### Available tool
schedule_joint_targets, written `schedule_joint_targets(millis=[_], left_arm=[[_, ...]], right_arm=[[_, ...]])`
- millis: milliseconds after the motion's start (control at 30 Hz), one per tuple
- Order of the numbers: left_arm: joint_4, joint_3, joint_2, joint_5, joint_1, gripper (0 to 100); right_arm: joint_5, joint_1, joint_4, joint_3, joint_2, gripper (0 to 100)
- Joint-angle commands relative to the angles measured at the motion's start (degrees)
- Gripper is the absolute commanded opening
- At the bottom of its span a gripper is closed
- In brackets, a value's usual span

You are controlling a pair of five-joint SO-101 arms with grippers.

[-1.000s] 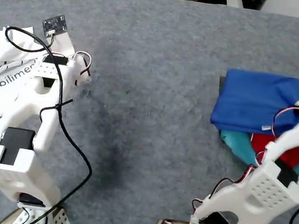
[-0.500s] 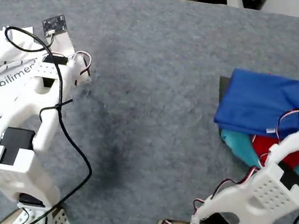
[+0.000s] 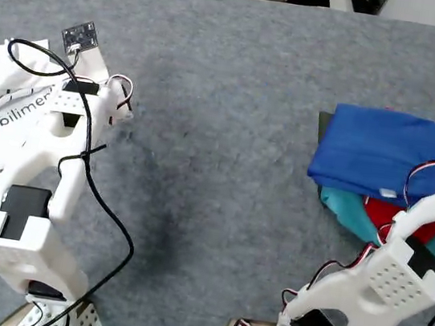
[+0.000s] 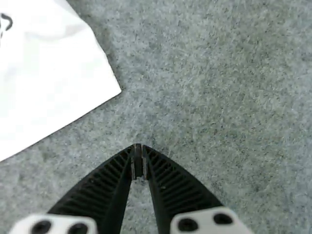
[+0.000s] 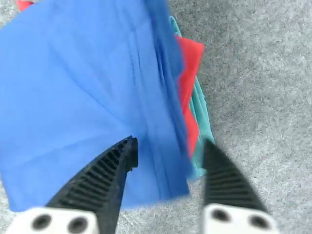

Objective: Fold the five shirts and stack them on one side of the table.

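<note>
Right gripper [image 5: 168, 148] first: it's spread wide open with nothing in it, and it hangs right over the blue shirt [image 5: 83, 97], close to that shirt's folded edge. One finger is above the blue cloth and the other is out past the edge. I can't tell if either one actually touches the fabric.

The blue shirt is folded and sits on top of the pile. A red shirt [image 5: 187, 73] pokes out from under it, and a teal shirt [image 5: 200, 122] pokes out from under that. Both stick out on the side of the blue shirt nearest the arm bases. There's also a dark sliver [image 3: 322, 125] peeking out from under the blue shirt on the side facing the middle of the table.

Left gripper [image 4: 137, 163] is pinched fully closed, tips together, holding nothing. It's over bare grey table cover [image 3: 222, 131], well apart from the blue shirt, across the table from it.

The white shirt [image 4: 44, 73] lies just beside that gripper, even farther from the blue shirt. It's flat-ish but unfolded, and partly under the left arm.
</note>
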Motion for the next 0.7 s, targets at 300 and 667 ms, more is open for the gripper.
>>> schedule_joint_targets(millis=[300,667], left_arm=[[8.79,-3.43,-2.59,-2.99,-5.45,2],[9.85,-4.84,-8.57,-15.30,-30.15,7]], right_arm=[[0.00,-3.56,1.32,-0.40,-16.92,19.4],[-0.09,-19.65,1.32,-0.40,-21.23,5.8]])
